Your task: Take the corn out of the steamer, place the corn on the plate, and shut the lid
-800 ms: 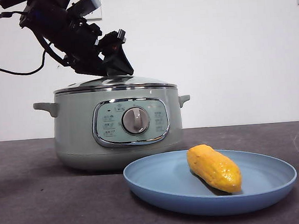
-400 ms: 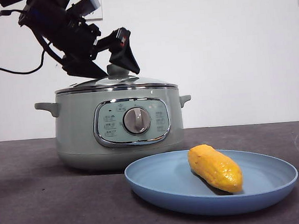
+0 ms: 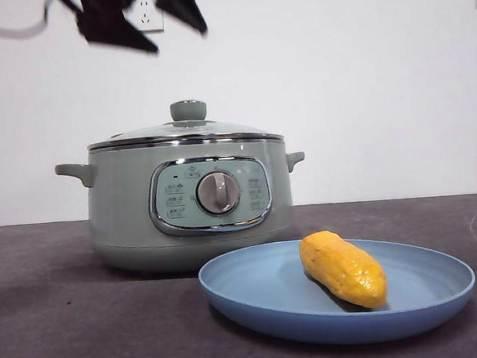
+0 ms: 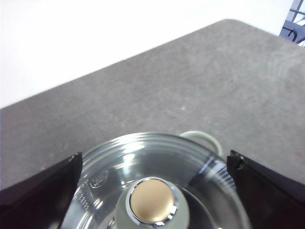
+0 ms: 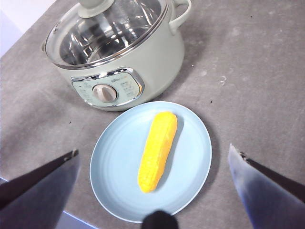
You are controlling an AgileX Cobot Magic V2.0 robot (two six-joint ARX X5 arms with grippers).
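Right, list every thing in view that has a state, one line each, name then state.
lid: closed, seated on the steamer.
steamer: upright, covered.
corn: lying on the plate, out of the pot.
plate: on the table in front of the steamer, holding the corn.
left gripper: open, above the lid's knob, holding nothing.
right gripper: open, high over the plate, holding nothing.

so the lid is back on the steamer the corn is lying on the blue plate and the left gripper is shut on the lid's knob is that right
Not quite. The left gripper is not shut on the knob: the front view shows it open, well above the lid and clear of it. The rest holds: the lid sits on the steamer, and the corn lies on the plate.
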